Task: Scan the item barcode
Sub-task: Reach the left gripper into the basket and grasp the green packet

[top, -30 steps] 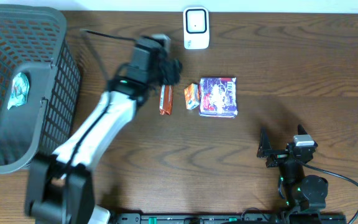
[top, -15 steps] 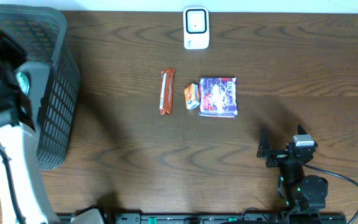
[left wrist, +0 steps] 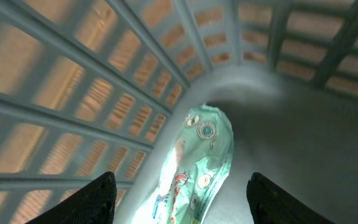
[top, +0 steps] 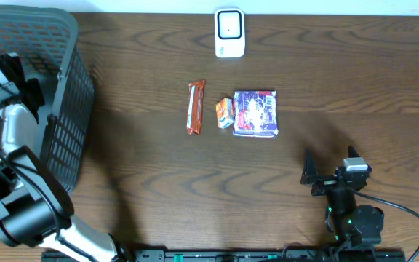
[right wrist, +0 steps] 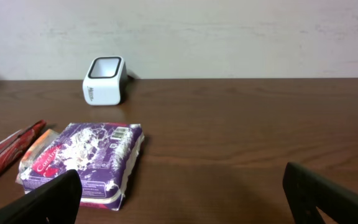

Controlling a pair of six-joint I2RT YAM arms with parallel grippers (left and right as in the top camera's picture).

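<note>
Green packet (left wrist: 199, 158) lies in the basket (left wrist: 303, 149) between the released left jaws, print blurred. Right jaws released too.

Scanner (top: 230, 33) top centre; below it bar (top: 195, 107), small packet (top: 225, 113), large packet (top: 255, 113) (left to right); basket (top: 71, 94), pouch (left wrist: 199, 163) inside, upper left.
</note>
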